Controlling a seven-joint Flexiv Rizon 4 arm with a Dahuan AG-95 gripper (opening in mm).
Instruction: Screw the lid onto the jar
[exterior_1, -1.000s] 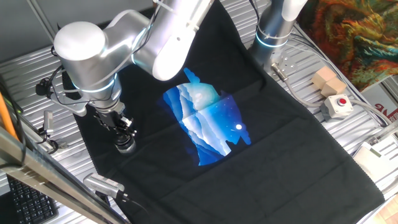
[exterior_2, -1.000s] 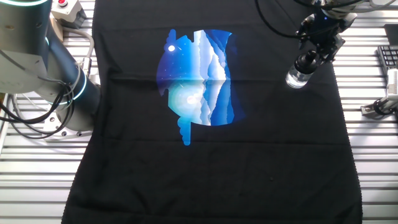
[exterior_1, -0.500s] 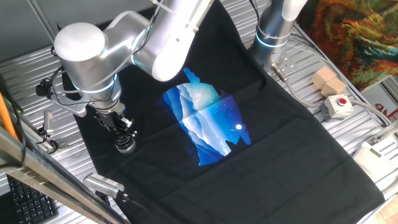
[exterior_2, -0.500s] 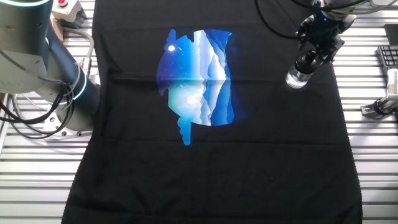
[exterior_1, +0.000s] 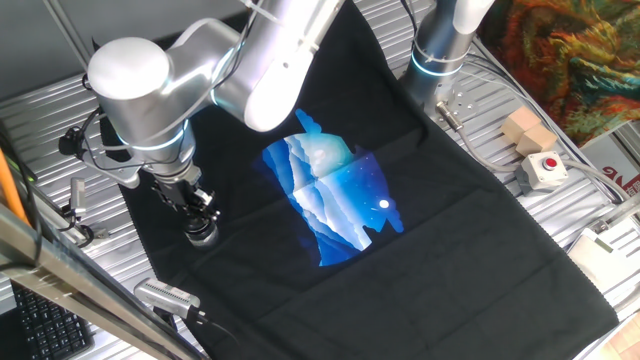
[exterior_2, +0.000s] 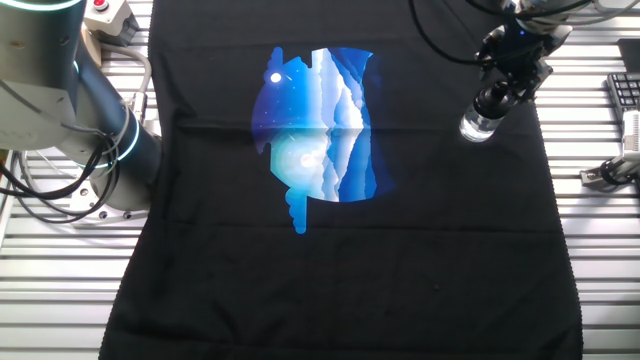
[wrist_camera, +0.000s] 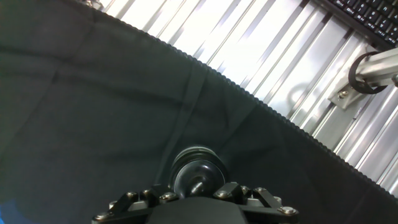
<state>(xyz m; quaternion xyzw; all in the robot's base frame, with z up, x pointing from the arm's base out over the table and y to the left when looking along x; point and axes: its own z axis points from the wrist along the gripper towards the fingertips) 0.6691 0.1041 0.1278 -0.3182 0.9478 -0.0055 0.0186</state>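
Gripper (exterior_1: 199, 222) lowered over the jar (exterior_1: 203, 235) near one side edge of the black cloth (exterior_1: 450, 240), close to the ribbed metal table (exterior_1: 560, 200). Seen from the other fixed view: gripper (exterior_2: 492, 102) angled down from above onto the clear jar (exterior_2: 476, 127), standing upright on the cloth (exterior_2: 350, 270) near its edge, well apart from the blue-and-white print (exterior_2: 318, 130) at the middle. In the hand view: dark round lid (wrist_camera: 196, 172) just beyond the gripper body, cloth (wrist_camera: 93, 112) beneath, the scalloped cloth edge and the table slats (wrist_camera: 249, 50) behind. Fingers pressed close around the lid, though contact too dark to confirm; whether clamped on it or only surrounding it, impossible to tell. Lid apparently atop the jar, seam not visible. Red-buttoned box (exterior_1: 541, 170) and wooden block (exterior_1: 527, 130) on the table past the far cloth edge, well apart from the jar. Second arm's base (exterior_2: 100, 140) standing beside the opposite side of the cloth
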